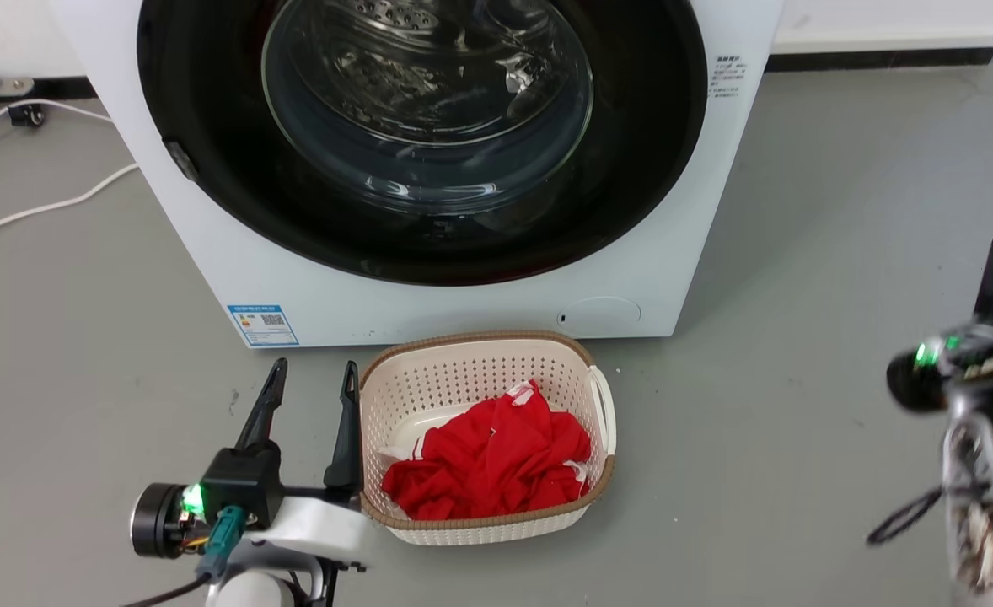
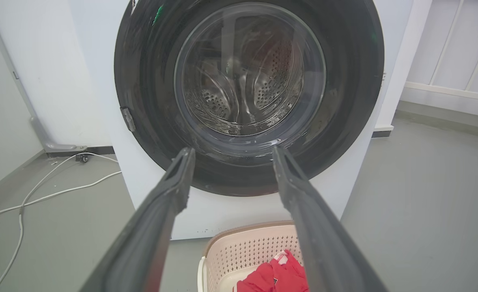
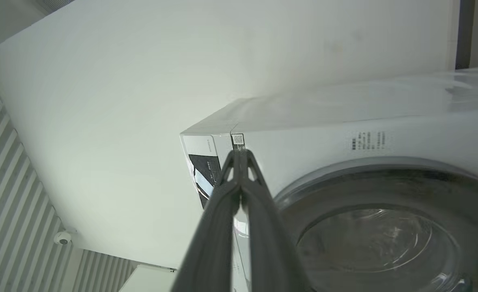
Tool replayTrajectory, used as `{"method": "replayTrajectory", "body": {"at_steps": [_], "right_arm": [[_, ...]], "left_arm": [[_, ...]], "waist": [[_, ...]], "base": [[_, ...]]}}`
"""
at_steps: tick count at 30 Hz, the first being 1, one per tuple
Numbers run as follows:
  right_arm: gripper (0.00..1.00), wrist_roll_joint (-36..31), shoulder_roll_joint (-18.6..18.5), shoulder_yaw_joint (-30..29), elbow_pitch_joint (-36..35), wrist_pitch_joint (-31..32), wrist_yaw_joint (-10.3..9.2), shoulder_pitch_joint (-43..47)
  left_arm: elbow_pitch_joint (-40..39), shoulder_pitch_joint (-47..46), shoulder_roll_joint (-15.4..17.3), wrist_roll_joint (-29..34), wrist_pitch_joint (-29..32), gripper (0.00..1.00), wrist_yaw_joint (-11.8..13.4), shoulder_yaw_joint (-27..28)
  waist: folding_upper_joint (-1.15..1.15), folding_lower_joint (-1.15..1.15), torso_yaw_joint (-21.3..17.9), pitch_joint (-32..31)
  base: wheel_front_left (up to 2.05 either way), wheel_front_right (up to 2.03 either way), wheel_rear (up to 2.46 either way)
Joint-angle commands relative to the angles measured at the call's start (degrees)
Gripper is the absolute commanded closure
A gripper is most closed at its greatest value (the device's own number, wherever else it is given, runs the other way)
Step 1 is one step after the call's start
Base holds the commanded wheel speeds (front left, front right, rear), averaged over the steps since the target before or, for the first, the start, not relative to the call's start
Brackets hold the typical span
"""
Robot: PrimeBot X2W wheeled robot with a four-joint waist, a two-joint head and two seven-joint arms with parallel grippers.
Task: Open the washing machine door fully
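Nearest, at the lower left of the head view, the left claw (image 1: 314, 367) hangs over the grey floor (image 1: 800, 337) with its 2 dark fingers spread wide and nothing between them. Its inner finger stands just beside the left wall of the beige perforated basket (image 1: 602, 405); whether they touch cannot be told. At the right edge of that view the right claw (image 3: 239, 156) is raised. Its own wrist view shows the 2 fingers pressed together at the tips, holding nothing, and pointing at the upper corner of the washing machine (image 1: 210, 253).

The basket sits on the floor just in front of the machine, with a crumpled red cloth (image 1: 488, 459) lying in it.

Behind it, the white machine carries a blue label (image 1: 264, 324) low on its front left and a small round cover (image 1: 602, 314) low on the right. The washing machine door (image 1: 210, 152) lies shut, flat against the machine's front, and both claws are well apart from it. Its glass bowl (image 1: 429, 101) shows the perforated steel drum behind. A small grey tab (image 2: 127, 119) sits on the door's left edge.

Farthest, white cables (image 1: 50, 202) trail across the floor to the left of the machine.
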Motion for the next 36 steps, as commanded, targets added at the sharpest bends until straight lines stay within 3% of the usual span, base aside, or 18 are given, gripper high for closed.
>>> {"method": "replayTrajectory", "body": {"at_steps": [1,10,19,28,36], "right_arm": [[1.0,2.0,-1.93,-0.03,2.24,0.86,0.0,-5.04],[1.0,3.27,-10.08,6.54,14.29,5.16,-0.01,-23.06],[1.0,-0.87,-17.41,18.05,30.85,12.4,0.0,-42.81],[1.0,-8.35,-16.11,30.5,44.95,22.35,0.0,-57.35],[1.0,-12.66,-13.71,35.04,51.45,24.53,0.0,-64.75]], "left_arm": [[-0.59,-1.61,0.02,-0.11,-0.15,0.0,0.22,0.29],[-1.59,-4.03,0.0,0.05,-0.15,0.0,0.27,0.21],[-2.01,-6.51,0.01,0.01,-0.15,0.0,0.46,-1.29],[-2.74,-8.49,0.0,0.24,-0.15,0.0,0.57,-1.94],[-3.58,-10.61,-0.01,-0.32,-0.15,0.0,1.05,-3.61]], "waist": [[0.0,0.0,0.16,1.66],[0.0,0.0,1.16,5.98],[0.0,0.0,2.92,10.0],[0.0,0.0,3.87,13.51],[0.0,0.0,4.98,16.93]], "base": [[0.0,0.0,0.0],[0.0,0.0,0.0],[0.0,0.0,0.0],[0.0,0.0,0.0],[0.0,0.0,0.0]]}}
